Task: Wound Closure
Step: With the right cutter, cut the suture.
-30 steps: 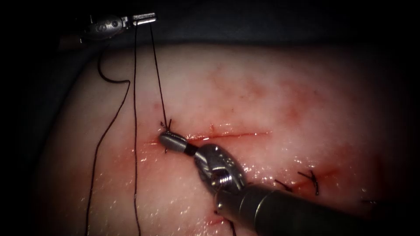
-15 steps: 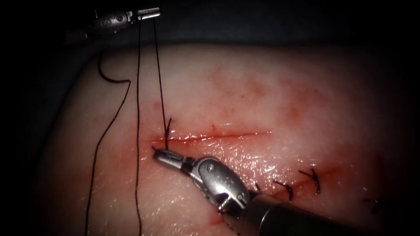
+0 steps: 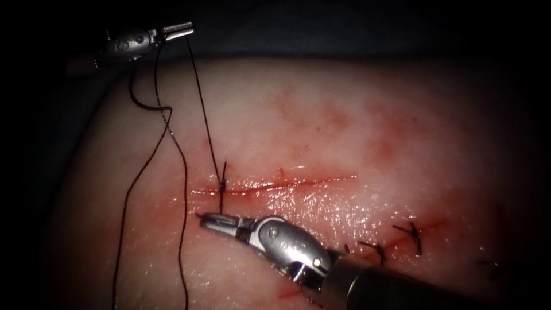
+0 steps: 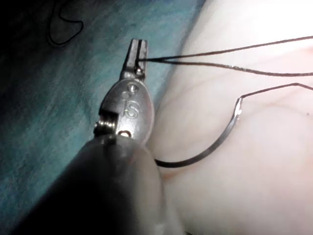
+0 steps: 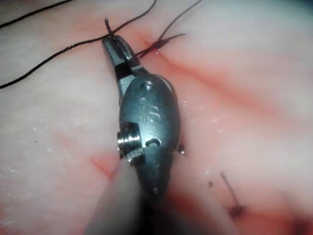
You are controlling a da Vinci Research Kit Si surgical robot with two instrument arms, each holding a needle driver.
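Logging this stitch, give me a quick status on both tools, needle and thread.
Left tool shut on thread, off the tissue. Right tool shut on short thread end below the cut. Needle lying free on tissue.

Left end effector (image 3: 179, 28) grips the thread (image 3: 204, 117); right end effector (image 3: 213, 220) grips a short thread end below the cut (image 3: 275, 183).

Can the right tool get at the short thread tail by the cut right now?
Probably yes: the right tool, shut on the short thread tail, lies beside the cut; the left tool holds thread far off.
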